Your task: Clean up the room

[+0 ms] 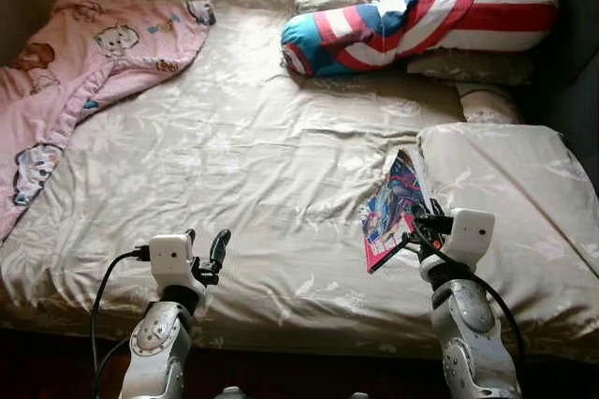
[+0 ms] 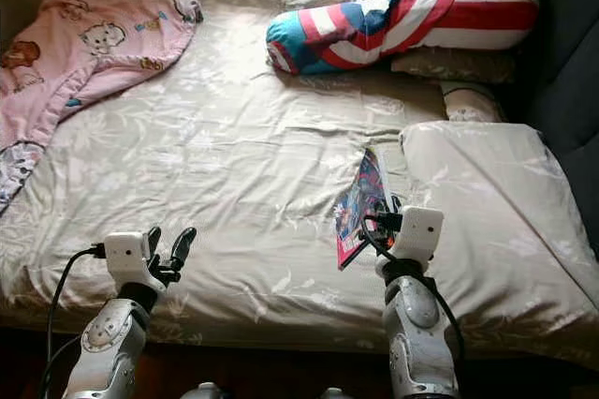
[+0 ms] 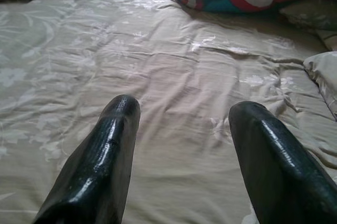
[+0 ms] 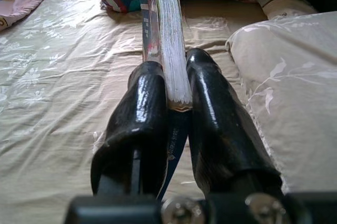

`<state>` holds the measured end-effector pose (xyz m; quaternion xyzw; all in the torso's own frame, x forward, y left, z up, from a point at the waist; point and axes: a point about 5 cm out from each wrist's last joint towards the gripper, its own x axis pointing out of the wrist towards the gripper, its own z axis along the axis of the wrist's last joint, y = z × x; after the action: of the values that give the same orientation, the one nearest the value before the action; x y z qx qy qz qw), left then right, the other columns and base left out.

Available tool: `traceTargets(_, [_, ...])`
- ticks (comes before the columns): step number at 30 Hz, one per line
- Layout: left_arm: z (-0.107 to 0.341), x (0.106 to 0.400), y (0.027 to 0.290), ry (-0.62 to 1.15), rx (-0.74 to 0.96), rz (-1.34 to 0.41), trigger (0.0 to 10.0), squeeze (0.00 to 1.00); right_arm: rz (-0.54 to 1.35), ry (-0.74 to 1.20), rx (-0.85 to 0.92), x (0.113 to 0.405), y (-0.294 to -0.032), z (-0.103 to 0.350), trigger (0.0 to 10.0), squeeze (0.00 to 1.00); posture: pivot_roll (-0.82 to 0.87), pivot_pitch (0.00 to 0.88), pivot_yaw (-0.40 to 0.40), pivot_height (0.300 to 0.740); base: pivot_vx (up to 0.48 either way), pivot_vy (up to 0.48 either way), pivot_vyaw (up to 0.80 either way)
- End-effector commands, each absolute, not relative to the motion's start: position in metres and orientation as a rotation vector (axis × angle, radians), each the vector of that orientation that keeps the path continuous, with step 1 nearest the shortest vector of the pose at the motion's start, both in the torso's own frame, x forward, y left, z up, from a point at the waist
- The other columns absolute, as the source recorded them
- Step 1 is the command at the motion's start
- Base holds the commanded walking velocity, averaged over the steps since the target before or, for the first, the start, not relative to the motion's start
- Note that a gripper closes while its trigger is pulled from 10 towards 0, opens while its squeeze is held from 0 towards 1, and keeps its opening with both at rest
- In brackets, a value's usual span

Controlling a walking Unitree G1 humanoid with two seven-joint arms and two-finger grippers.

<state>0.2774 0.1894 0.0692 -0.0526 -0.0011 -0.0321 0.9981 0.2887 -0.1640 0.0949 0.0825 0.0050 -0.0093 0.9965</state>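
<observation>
You have two silver arms in front of you, each a rounded, brushed-metal shell with a round joint cap near the wrist. A white boxy camera module sits on top of each wrist. The left gripper (image 1: 207, 247) has two long black fingers (image 3: 100, 166) — glossy, rounded at the tips, slightly ribbed along the surface. The right gripper (image 4: 176, 84) carries the same black fingers (image 4: 221, 129), mounted on a black bar with two silver screws. Black cables loop from each camera module down along the forearm.
</observation>
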Motion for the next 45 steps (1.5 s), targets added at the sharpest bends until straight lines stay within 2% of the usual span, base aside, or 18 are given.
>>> traceTargets(1, [0.0658,0.2743,0.1896,0.014,-0.11,-0.061,10.0,0.0,-0.026,-0.021,0.17,0.2883,-0.1667,0.0998,10.0,0.0,0.05,0.198,-0.059,0.726,0.251,0.0,0.0])
traceTargets(18, [0.0669,0.2744,0.1894,0.009,-0.104,-0.059,10.0,0.0,-0.026,-0.021,0.169,0.2884,-0.1667,0.1004,10.0,0.0,0.05,0.2,-0.062,0.726,0.282,0.0,0.0])
traceTargets(45, [0.0711,0.2763,0.1864,-0.01,-0.1,-0.072,10.0,0.0,-0.015,-0.047,0.188,0.2857,-0.1605,0.1014,10.0,0.0,0.04,0.186,-0.05,0.726,0.0,0.0,0.0])
